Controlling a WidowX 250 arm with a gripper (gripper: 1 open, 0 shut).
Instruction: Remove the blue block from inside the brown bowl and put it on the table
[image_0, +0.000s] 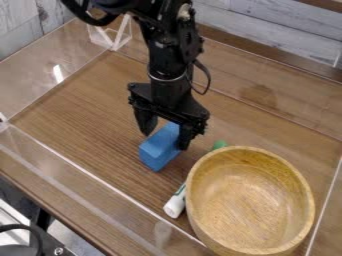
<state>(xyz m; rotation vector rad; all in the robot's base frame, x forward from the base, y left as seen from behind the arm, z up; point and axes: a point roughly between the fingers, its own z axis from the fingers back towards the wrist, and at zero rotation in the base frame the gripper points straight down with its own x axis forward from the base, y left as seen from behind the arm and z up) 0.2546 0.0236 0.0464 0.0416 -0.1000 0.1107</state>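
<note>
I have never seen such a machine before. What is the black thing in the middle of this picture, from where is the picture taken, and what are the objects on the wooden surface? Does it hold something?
The black thing is a robot arm. At its lower end sits the gripper, a two-fingered claw that points straight down. The single picture comes from a camera placed above and to one side, looking down at an angle.

The surface is a brown wooden table with clear plastic walls around its edges. On it lies the blue block, a small bright-blue brick, directly under the gripper. To the lower right stands the brown bowl, which is empty. Beside the bowl's left rim lies a small white-and-green object; I cannot tell what it is.

The gripper is open, so the block appears to rest on the table rather than being held.
</note>
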